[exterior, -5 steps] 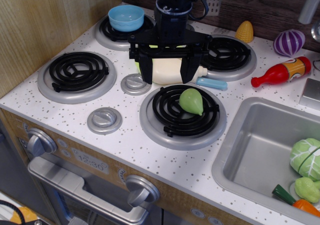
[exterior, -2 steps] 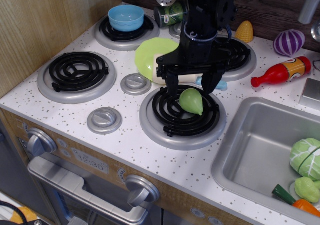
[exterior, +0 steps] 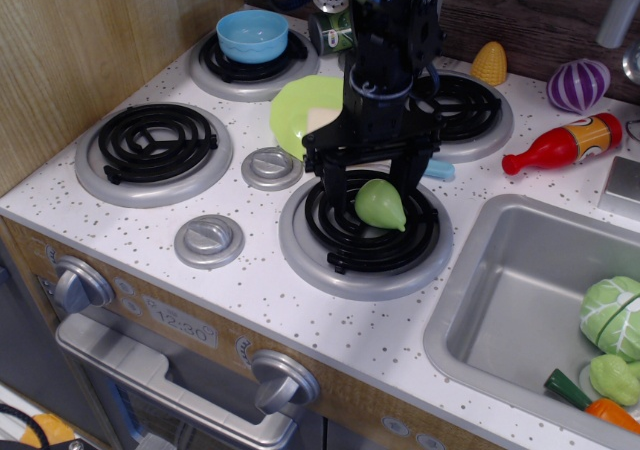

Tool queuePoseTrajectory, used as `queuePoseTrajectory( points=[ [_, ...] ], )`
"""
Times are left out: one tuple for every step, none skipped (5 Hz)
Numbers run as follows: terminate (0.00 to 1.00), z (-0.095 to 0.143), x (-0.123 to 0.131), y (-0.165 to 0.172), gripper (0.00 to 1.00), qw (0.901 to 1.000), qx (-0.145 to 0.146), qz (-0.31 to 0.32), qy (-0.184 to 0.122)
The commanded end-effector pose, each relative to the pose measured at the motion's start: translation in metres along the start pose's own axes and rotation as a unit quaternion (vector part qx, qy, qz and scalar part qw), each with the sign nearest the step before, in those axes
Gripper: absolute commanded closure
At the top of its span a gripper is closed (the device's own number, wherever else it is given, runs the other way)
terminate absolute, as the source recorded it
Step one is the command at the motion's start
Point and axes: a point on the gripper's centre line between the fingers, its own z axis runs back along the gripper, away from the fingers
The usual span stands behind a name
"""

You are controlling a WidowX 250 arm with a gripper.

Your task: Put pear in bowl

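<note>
While the hand [exterior: 372,185] hangs spread wide over the front burner [exterior: 366,232] near the middle of the desk [exterior: 250,300], gripping nothing, the one pear [exterior: 381,203] lies on that burner's black coil between the two fingers [exterior: 330,182], its pointed end toward the sink; whether either finger touches it cannot be told. There is one blue bowl [exterior: 252,35], sitting on the burner [exterior: 243,65] at the back left corner, well apart from the pear. Four burners show in all: the other two are the bare one [exterior: 153,152] at the left edge and one [exterior: 462,112] at the back, partly hidden by the arm. Two round grey knobs [exterior: 209,240] sit on the desk top between the burners, and two more [exterior: 75,283] on the front panel, where a small clock face reads "12:30" [exterior: 181,327]. One lime plate [exterior: 303,113] lies behind the hand with a pale object on it, mostly covered by the arm. Along the back edge stand one can [exterior: 333,32], one yellow corn piece [exterior: 489,64] and one purple onion [exterior: 578,85]; one red and yellow bottle [exterior: 561,143] lies on its side near it, its label too small to read. The sink [exterior: 500,310] at the right front corner holds one veined cabbage [exterior: 612,315], one small pale-green vegetable [exterior: 613,378] and one carrot [exterior: 592,402]
</note>
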Motion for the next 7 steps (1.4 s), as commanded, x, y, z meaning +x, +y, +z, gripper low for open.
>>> queuePoseTrajectory(
  points=[
    [0.0,0.002,-0.003,-0.002,0.0,0.9996,-0.023,-0.012,-0.011],
    [0.0,0.002,-0.005,-0.002,0.0,0.9996,-0.02,-0.01,-0.016],
    [0.0,-0.002,-0.005,-0.002,1.0,0.9994,-0.019,-0.011,-0.025],
    [0.0,-0.002,-0.003,-0.001,1.0,0.9994,-0.02,-0.015,-0.025],
    [0.0,0.004,0.021,0.01,1.0,0.9965,0.0,-0.047,-0.069],
    [0.0,0.022,0.071,0.029,1.0,0.9895,0.021,-0.108,-0.094],
    [0.0,0.041,0.117,0.047,1.0,0.9807,0.037,-0.161,-0.104]
  ],
)
